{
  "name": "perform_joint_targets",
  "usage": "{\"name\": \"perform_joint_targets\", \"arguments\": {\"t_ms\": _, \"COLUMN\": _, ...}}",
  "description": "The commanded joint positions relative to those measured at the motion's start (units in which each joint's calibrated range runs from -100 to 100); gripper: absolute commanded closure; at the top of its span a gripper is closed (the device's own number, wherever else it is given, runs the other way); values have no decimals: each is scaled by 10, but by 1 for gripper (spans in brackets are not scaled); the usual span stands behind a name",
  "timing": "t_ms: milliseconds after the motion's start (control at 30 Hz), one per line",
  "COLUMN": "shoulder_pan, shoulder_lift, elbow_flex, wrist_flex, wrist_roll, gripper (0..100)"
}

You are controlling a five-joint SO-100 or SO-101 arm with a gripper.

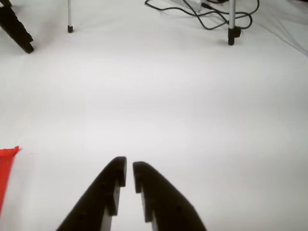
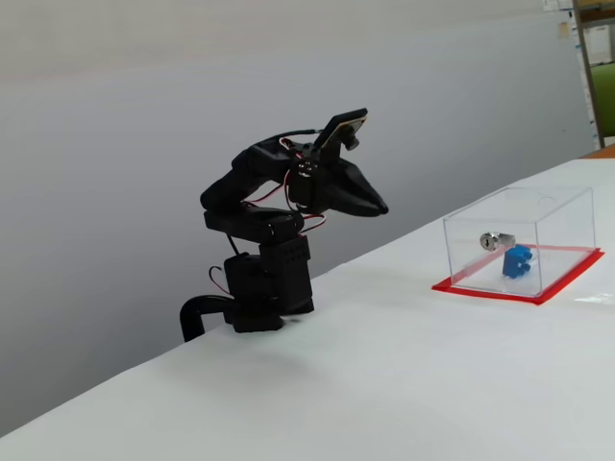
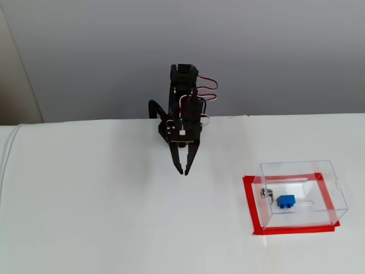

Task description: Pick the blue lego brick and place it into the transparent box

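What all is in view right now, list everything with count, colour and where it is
blue lego brick: one, bright blue, inside the transparent box, near the lock
transparent box: one, clear with red base border, on the table at right in both fixed views
lock: one, silver, on a box wall
table: one, white
cables: black, top of the wrist view
stand legs: two thin ones, top of the wrist view
arm: one, black, folded at the table's edge
gripper: one, black, nearly closed, holding nothing
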Motion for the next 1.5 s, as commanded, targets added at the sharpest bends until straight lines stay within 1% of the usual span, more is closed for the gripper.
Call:
{"name": "perform_joint_targets", "arguments": {"t_ms": 0, "shoulder_pan": 8, "shoulder_lift": -72, "elbow_flex": 80, "wrist_flex": -6, "wrist_roll": 0, "gripper": 99}}
{"name": "perform_joint_targets", "arguments": {"t_ms": 67, "shoulder_pan": 5, "shoulder_lift": -125, "elbow_flex": 152, "wrist_flex": -6, "wrist_roll": -3, "gripper": 99}}
{"name": "perform_joint_targets", "arguments": {"t_ms": 167, "shoulder_pan": 5, "shoulder_lift": -163, "elbow_flex": 202, "wrist_flex": -8, "wrist_roll": -3, "gripper": 99}}
{"name": "perform_joint_targets", "arguments": {"t_ms": 367, "shoulder_pan": 5, "shoulder_lift": -162, "elbow_flex": 286, "wrist_flex": -105, "wrist_roll": -3, "gripper": 99}}
{"name": "perform_joint_targets", "arguments": {"t_ms": 433, "shoulder_pan": 5, "shoulder_lift": -162, "elbow_flex": 293, "wrist_flex": -121, "wrist_roll": -2, "gripper": 99}}
{"name": "perform_joint_targets", "arguments": {"t_ms": 567, "shoulder_pan": 0, "shoulder_lift": -162, "elbow_flex": 293, "wrist_flex": -120, "wrist_roll": -2, "gripper": 99}}
{"name": "perform_joint_targets", "arguments": {"t_ms": 667, "shoulder_pan": -32, "shoulder_lift": -161, "elbow_flex": 293, "wrist_flex": -118, "wrist_roll": -2, "gripper": 99}}
{"name": "perform_joint_targets", "arguments": {"t_ms": 767, "shoulder_pan": -64, "shoulder_lift": -161, "elbow_flex": 293, "wrist_flex": -82, "wrist_roll": -1, "gripper": 99}}
{"name": "perform_joint_targets", "arguments": {"t_ms": 867, "shoulder_pan": -76, "shoulder_lift": -161, "elbow_flex": 293, "wrist_flex": -41, "wrist_roll": -1, "gripper": 99}}
{"name": "perform_joint_targets", "arguments": {"t_ms": 1133, "shoulder_pan": -77, "shoulder_lift": -160, "elbow_flex": 293, "wrist_flex": -16, "wrist_roll": -2, "gripper": 99}}
{"name": "perform_joint_targets", "arguments": {"t_ms": 1300, "shoulder_pan": -77, "shoulder_lift": -161, "elbow_flex": 293, "wrist_flex": 83, "wrist_roll": 2, "gripper": 99}}
{"name": "perform_joint_targets", "arguments": {"t_ms": 1467, "shoulder_pan": -82, "shoulder_lift": -162, "elbow_flex": 293, "wrist_flex": 90, "wrist_roll": 3, "gripper": 99}}
